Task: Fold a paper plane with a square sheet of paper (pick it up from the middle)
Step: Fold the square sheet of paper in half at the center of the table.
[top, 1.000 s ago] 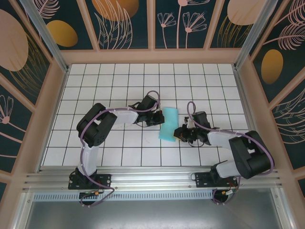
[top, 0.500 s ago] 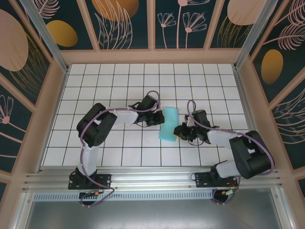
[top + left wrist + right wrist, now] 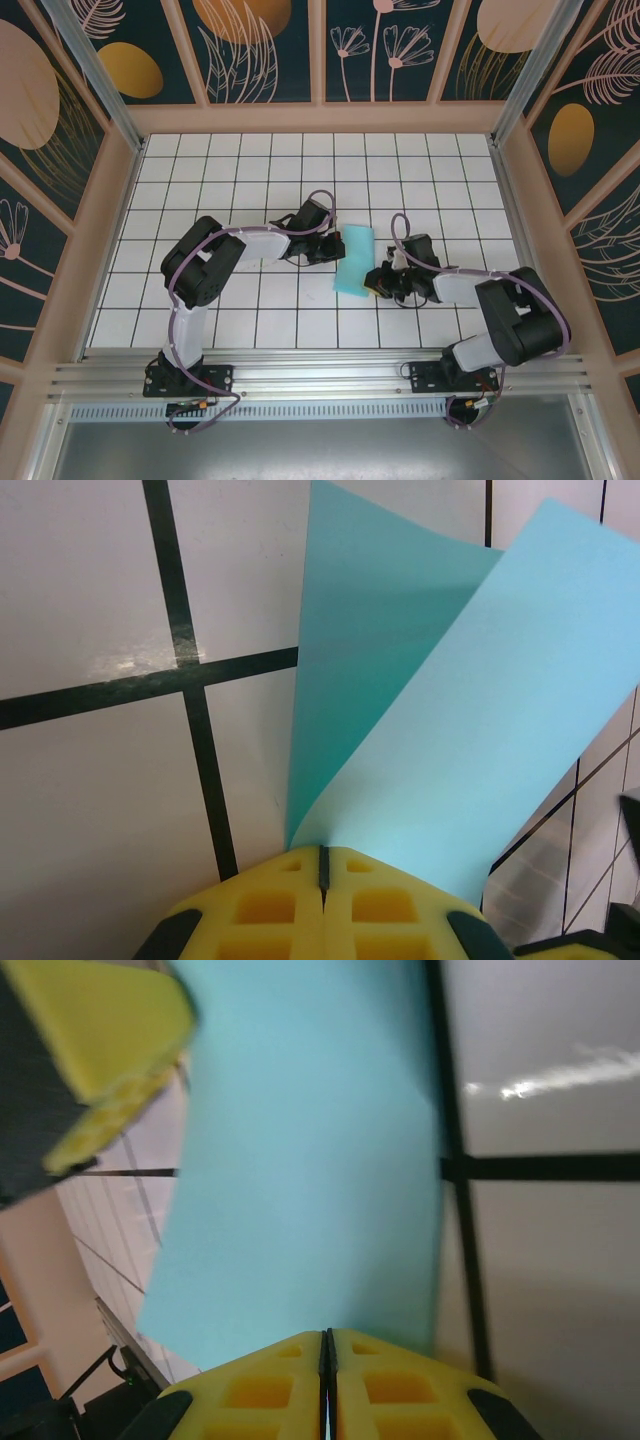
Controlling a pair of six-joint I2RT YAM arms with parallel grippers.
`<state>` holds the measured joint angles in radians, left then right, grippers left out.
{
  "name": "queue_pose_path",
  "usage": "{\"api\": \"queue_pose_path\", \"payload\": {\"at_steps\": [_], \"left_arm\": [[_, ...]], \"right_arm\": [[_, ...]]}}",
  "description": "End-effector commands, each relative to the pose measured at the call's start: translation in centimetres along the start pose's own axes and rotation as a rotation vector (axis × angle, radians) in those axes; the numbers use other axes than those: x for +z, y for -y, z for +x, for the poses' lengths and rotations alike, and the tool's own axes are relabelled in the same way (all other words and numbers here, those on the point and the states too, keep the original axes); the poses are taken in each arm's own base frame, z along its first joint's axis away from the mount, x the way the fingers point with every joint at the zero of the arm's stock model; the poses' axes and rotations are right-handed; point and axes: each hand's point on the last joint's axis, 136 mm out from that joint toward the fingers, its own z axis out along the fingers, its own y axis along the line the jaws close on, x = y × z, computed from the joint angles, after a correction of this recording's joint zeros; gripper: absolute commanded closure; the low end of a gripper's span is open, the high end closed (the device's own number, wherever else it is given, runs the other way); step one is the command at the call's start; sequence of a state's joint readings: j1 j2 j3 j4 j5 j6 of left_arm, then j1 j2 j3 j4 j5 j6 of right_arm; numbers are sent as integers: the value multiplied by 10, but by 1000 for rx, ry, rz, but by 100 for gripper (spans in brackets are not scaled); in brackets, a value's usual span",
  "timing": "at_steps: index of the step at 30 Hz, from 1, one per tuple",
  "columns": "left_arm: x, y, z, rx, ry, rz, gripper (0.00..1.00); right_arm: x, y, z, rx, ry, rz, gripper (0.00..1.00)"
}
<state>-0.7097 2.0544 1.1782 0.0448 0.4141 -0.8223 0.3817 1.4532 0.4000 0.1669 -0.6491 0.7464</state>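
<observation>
At centre | your left gripper (image 3: 322, 865) clamps thin light teal-blue paper sheet (image 3: 356, 256) at 9 o'clock | right gripper (image 3: 327, 1345) nearly shut at 4 o'clock, not clamping

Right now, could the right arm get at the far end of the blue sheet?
Probably yes: the right gripper is empty, at the sheet's near right edge. Open tiles lie beside the far end, and the left gripper grips the opposite side.
</observation>
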Motion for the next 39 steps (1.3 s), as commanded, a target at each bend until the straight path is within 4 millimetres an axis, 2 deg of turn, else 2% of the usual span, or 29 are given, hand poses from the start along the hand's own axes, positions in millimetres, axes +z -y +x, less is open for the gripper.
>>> {"api": "queue_pose_path", "payload": {"at_steps": [1,5,10,12,16,21,25,27,32,36,39], "left_arm": [[14,-50,26,-34,-65,-159,100],[12,-49,27,-35,-65,-157,100],[12,-49,27,-36,-63,-157,100],[11,-49,26,-36,-61,-156,100],[11,-49,29,-36,-66,-156,100],[10,-50,29,-32,-65,-160,100],[10,-49,28,-32,-63,-157,100],[10,-48,28,-34,-63,-154,100],[10,-48,28,-31,-63,-155,100],[10,-49,28,-31,-63,-156,100],[11,-50,29,-30,-68,-156,100]], "right_arm": [[6,13,7,11,-21,25,87],[2,16,4,9,-7,69,87],[-8,-14,2,-40,-5,-8,87],[-8,-18,5,-47,-11,-15,87],[0,-7,16,-33,-41,12,87],[6,25,21,1,-44,136,87],[8,34,22,14,-58,181,88],[4,25,17,-3,-42,167,88],[-13,-15,-1,-59,38,70,87],[-24,-33,-34,-82,142,39,86],[-25,-46,-62,-112,195,15,86]]}}
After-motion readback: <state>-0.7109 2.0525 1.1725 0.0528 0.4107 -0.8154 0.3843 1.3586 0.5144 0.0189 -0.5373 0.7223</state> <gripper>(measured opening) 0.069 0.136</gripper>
